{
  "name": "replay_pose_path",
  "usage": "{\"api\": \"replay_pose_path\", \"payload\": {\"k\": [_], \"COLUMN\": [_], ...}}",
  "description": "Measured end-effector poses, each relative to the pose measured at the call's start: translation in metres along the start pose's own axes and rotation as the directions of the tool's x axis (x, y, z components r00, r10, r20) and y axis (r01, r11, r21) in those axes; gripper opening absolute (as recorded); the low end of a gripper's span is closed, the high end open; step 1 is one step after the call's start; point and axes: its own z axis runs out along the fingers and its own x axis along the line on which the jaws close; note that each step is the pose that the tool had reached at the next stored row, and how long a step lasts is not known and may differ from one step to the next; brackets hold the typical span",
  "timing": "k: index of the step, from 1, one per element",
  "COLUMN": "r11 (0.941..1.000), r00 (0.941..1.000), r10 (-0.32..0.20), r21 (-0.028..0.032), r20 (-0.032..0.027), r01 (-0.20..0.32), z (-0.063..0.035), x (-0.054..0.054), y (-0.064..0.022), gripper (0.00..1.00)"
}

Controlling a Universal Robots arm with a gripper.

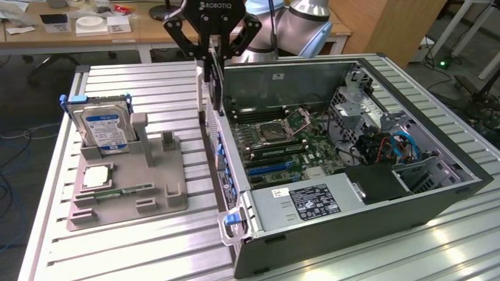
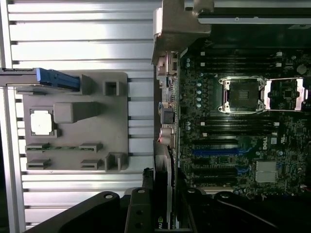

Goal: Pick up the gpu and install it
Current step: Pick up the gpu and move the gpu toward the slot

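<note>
The black tool clamps the thin, flat, dark gpu upright. It hangs at the open metal case's edge.

We see the gpu only edge-on, so its faces are hidden from us. The gripper is cropped at the exterior view's upper edge. The computer case overruns the wrist view's frame. The power supply label carries print too small for us to read.

Matt dark gpu; ribbed metal table; grey plastic tray.
</note>
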Motion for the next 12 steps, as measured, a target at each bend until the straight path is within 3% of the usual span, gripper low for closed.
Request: {"api": "replay_pose_path", "payload": {"k": [12], "r11": [1.0000], "r00": [1.0000], "r10": [-0.009], "r21": [0.0000], "r20": [0.0002], "r01": [0.009], "z": [0.0011], "x": [-0.024], "y": [0.0008], "gripper": [0.27]}}
